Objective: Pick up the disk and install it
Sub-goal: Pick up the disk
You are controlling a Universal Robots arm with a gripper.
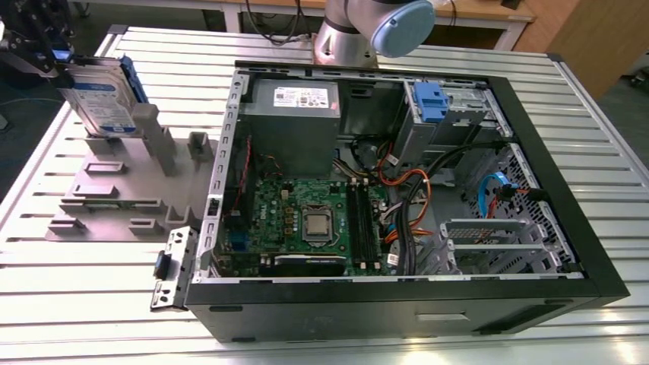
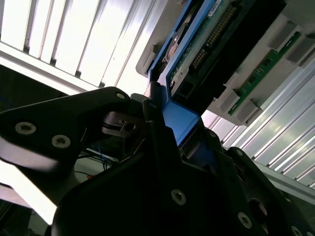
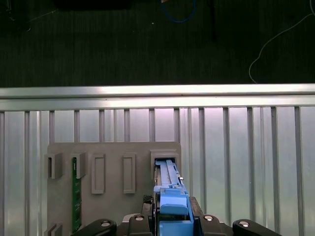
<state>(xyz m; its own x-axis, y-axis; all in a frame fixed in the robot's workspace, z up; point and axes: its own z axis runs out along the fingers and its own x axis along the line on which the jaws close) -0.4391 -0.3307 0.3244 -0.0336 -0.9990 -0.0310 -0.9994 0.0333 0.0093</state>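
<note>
The disk [image 1: 102,99] stands upright on its edge at the far end of the grey fixture [image 1: 112,201], at the exterior view's left, its white-and-blue label facing outward and its blue carrier around it. My gripper [image 1: 61,65] is at the disk's top edge, shut on the blue carrier. In the first wrist view I see the disk [image 3: 169,184] edge-on, its lower end at a slot of the fixture [image 3: 113,152]; whether it still sits in the slot I cannot tell. The second wrist view has the blue carrier [image 2: 179,120] clamped between the black fingers [image 2: 157,147].
An open computer case [image 1: 593,251] lies on the slatted metal table [image 1: 81,304], right of the fixture. Inside are a grey power-supply box [image 1: 294,114], a motherboard [image 1: 304,220], cables and a blue bracket [image 1: 431,103]. A green memory stick [image 3: 76,191] stands in another fixture slot. The table edge [image 3: 157,91] is close.
</note>
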